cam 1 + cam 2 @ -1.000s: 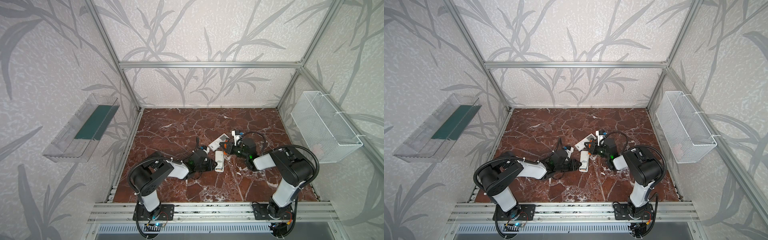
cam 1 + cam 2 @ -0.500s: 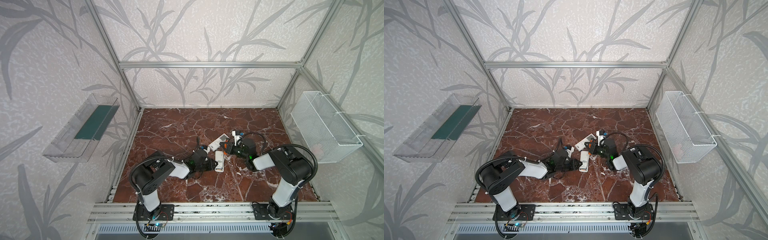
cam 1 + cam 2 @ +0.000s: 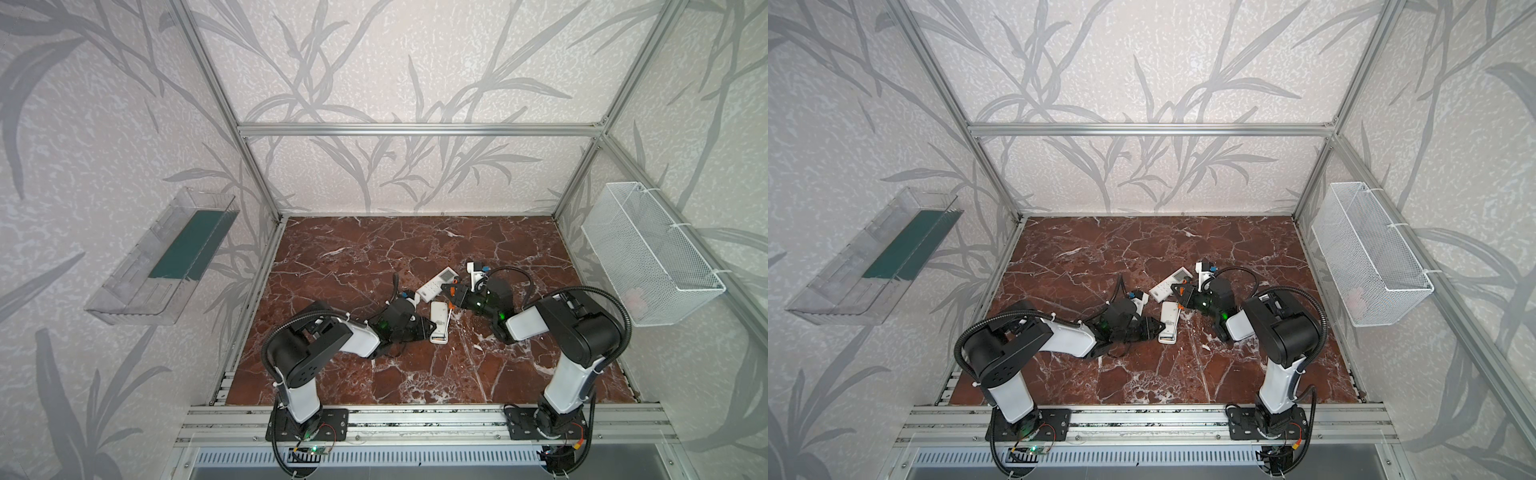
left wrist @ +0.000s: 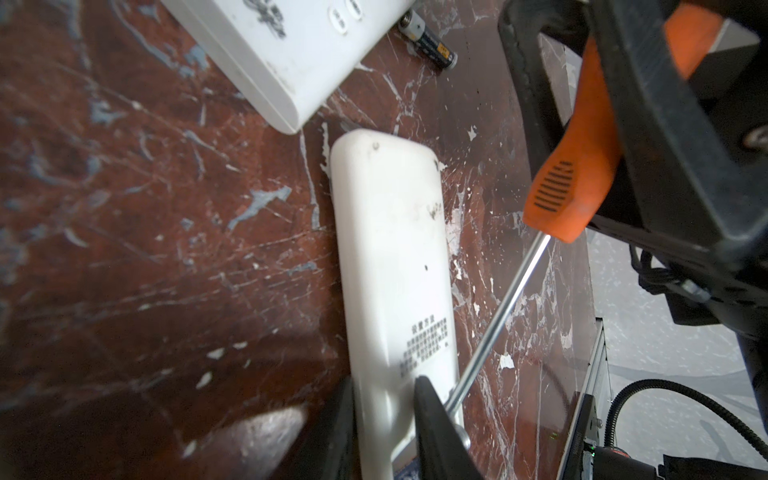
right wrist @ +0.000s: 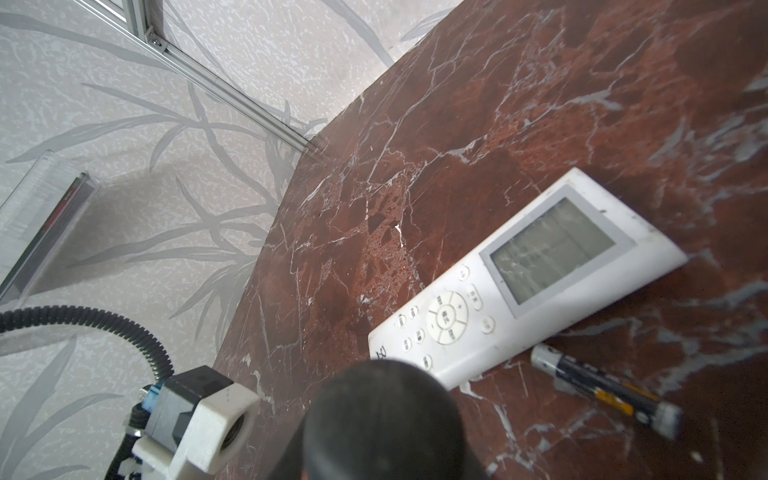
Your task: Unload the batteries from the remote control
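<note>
A white remote control (image 4: 390, 257) lies face down on the marble floor (image 3: 374, 257). My left gripper (image 4: 386, 415) is shut on its near end, one finger at a long side and the other over its face; it shows in both top views (image 3: 428, 328) (image 3: 1156, 328). My right gripper (image 3: 455, 293) (image 3: 1185, 297) is shut on an orange-handled screwdriver (image 4: 573, 178), whose steel shaft (image 4: 498, 316) slants down to the remote's edge beside my left fingers. In the right wrist view the handle's black end (image 5: 382, 415) hides the jaws. One dark battery (image 5: 602, 388) (image 4: 428, 41) lies loose on the floor.
A second white remote (image 5: 519, 291) (image 3: 436, 282) lies face up, screen showing, just behind the first, with the loose battery along its side. A clear tray (image 3: 166, 257) hangs on the left wall and a white wire basket (image 3: 648, 253) on the right wall.
The left arm has shifted very slightly at the remote. Both remotes and the right gripper with the screwdriver stay where they were.
</note>
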Controlling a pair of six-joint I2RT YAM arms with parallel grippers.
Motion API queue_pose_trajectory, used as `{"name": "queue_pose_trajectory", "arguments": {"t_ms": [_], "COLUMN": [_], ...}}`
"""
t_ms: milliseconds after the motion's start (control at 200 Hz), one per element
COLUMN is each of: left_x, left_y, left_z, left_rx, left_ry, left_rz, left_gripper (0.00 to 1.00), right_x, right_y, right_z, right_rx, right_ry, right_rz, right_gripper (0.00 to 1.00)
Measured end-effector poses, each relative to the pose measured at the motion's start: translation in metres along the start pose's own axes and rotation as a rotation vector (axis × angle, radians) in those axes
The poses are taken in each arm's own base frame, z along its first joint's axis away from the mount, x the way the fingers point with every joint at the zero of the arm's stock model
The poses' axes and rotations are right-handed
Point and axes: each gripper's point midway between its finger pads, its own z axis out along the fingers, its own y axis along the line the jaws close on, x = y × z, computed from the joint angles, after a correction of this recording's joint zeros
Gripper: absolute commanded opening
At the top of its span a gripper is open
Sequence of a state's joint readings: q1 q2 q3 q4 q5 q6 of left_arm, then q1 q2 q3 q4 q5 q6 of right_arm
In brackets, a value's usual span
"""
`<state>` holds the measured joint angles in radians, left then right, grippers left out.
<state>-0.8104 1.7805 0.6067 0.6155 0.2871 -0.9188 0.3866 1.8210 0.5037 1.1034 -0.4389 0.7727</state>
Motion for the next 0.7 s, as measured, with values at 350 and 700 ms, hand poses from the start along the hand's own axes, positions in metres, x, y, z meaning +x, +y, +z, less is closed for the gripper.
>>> {"name": "queue_pose_trajectory", "arguments": {"t_ms": [350,700], "left_x": [0.000,0.000], "left_y": [0.000,0.000], "left_z": [0.000,0.000], "left_rx": [0.002,0.002], "left_ry": [-0.001,-0.002], "left_rz": [-0.001,-0.001], "left_gripper": [0.27,0.27], "right_x": [-0.002,-0.006], "right_y": [-0.008,-0.013], "right_z": [-0.002,-0.006], "right_rx": [0.010,0.030], "right_ry": [-0.032,-0.063], "right_rz": [0.051,0.074], "right_gripper": [0.00,0.00]}}
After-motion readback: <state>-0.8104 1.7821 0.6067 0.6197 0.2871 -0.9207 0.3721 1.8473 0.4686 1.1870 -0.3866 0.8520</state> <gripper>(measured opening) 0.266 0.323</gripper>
